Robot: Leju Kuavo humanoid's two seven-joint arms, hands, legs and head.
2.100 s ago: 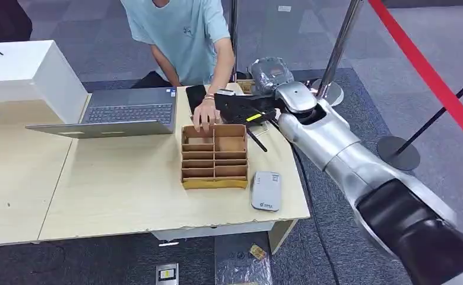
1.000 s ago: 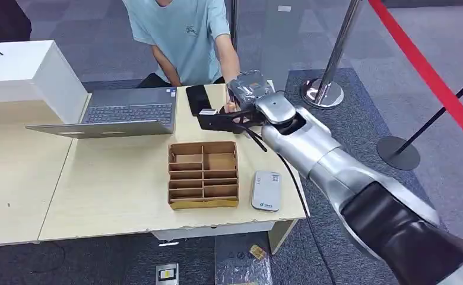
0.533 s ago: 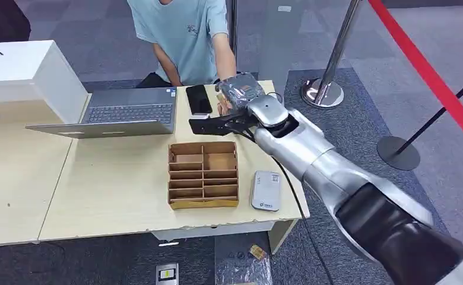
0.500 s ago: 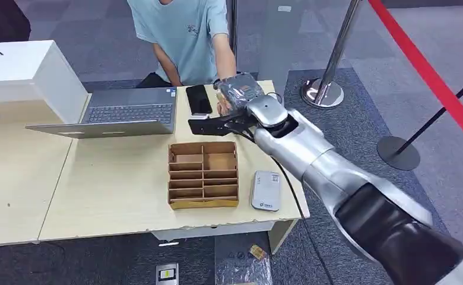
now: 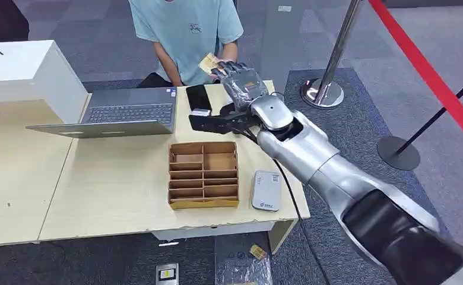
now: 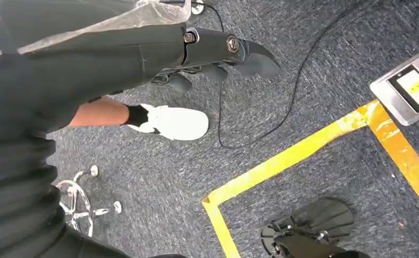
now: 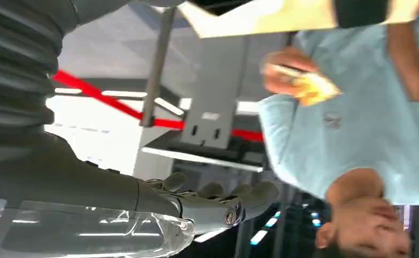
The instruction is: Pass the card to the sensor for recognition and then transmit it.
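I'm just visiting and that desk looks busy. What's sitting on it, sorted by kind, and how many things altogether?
Laptop: 1
Black phone: 1
Brown divided tray: 1
Grey card sensor: 1
White box: 1
Black controller: 1
Total on the desk: 6
Off the desk, a person's hand holds the card, beside the robot's right hand.

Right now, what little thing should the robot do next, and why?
Probably draw the right hand back from over the table. Its fingers are spread and hold nothing, while the person's hand holds the card, so the handover looks done.
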